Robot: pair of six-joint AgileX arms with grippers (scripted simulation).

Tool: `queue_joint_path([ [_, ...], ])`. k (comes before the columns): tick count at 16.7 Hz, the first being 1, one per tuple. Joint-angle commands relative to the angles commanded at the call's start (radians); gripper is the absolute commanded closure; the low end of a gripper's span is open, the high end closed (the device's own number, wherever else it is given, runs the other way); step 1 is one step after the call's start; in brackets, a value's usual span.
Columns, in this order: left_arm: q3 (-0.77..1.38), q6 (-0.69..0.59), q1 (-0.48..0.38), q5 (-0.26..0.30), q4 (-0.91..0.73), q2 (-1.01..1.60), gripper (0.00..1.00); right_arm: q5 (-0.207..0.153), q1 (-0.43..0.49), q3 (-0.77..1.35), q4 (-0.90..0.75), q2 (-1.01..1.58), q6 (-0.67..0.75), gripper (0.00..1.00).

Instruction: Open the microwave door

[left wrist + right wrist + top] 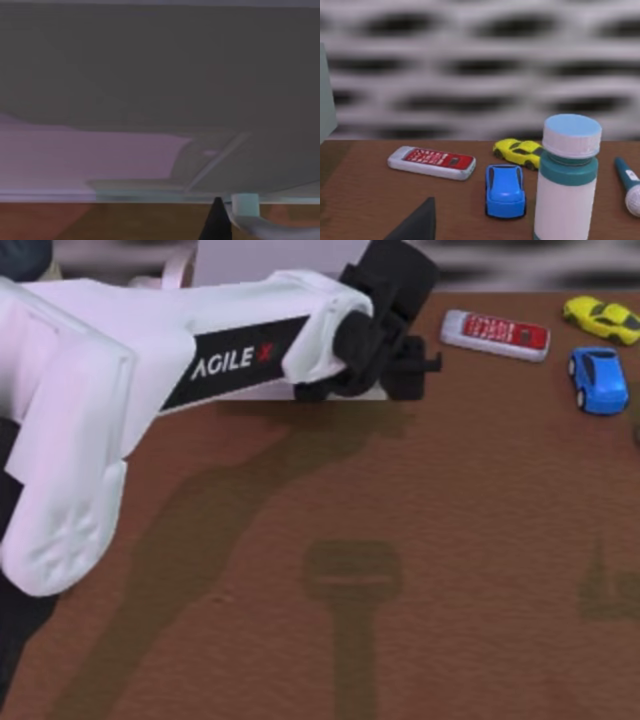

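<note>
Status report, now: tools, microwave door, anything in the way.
Left tool at the microwave, top view's top centre; fingers unreadable. Microwave door seen close in the left wrist view. Right tool out of sight. Phone, toy cars to the right, clear of it.

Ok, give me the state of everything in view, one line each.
Grey-white microwave door: white bar handle beside left gripper; open or shut, cannot tell.
Red and silver mobile phone: lying flat, face up.
Yellow toy car: on its wheels.
Blue toy car: on its wheels.
White bottle with blue cap: upright, capped.
Teal-handled microphone: lying down.
Right gripper: idle, near the toys.
</note>
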Motion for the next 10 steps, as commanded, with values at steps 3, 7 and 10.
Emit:
queue_joint_path([
  [3, 0.0, 0.0, 0.0, 0.0, 0.0, 0.0, 1.0, 0.0, 0.0, 0.0, 0.0, 0.0, 0.0, 0.0],
  [7, 0.0, 0.0, 0.0, 0.0, 0.0, 0.0, 1.0, 0.0, 0.0, 0.0, 0.0, 0.0, 0.0, 0.0],
  [10, 0.0, 0.0, 0.0, 0.0, 0.0, 0.0, 1.0, 0.0, 0.0, 0.0, 0.0, 0.0, 0.0, 0.0],
])
